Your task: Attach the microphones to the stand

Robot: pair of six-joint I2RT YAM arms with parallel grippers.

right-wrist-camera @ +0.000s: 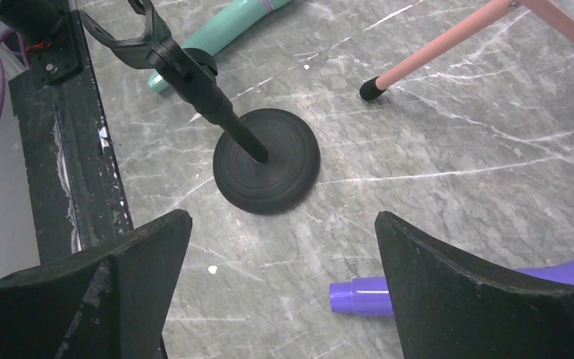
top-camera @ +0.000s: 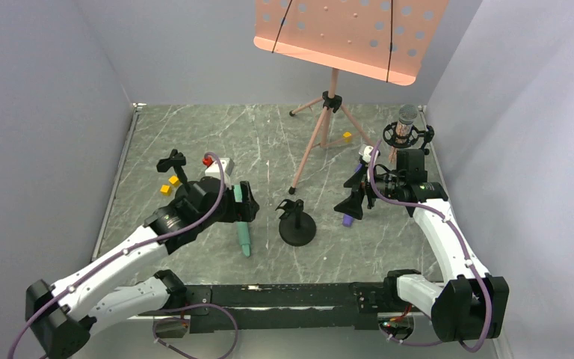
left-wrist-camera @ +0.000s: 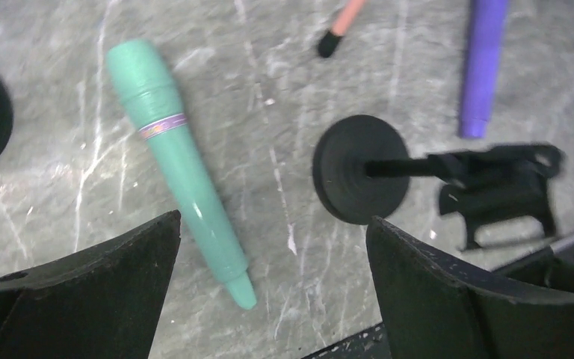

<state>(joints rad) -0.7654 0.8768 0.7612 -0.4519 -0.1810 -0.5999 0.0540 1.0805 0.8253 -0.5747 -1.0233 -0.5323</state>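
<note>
Grey marble-look worktop boxed in by plain pale walls, with a pink music stand parked on its tripod toward the far edge.

The mint green microphone is just lying flat on the worktop, left of centre and toward the near edge. The left gripper hovers right over it with its claw spread wide and nothing in it. The mic's narrow end sits just beside one finger, but I can't see any contact.

Dead centre, close to the near edge, there's a little black mic stand on a round base, with its clip empty.

The right gripper hangs over the right half of the worktop, claw also gaping wide and holding nothing. The purple microphone lies flat underneath it, partly hidden by one finger.

The third one, the glittery microphone with the grey mesh head, stands upright in a black holder in the far right corner.

A couple of small yellow blocks sit near the left edge, beside another small black clip stand.
</note>
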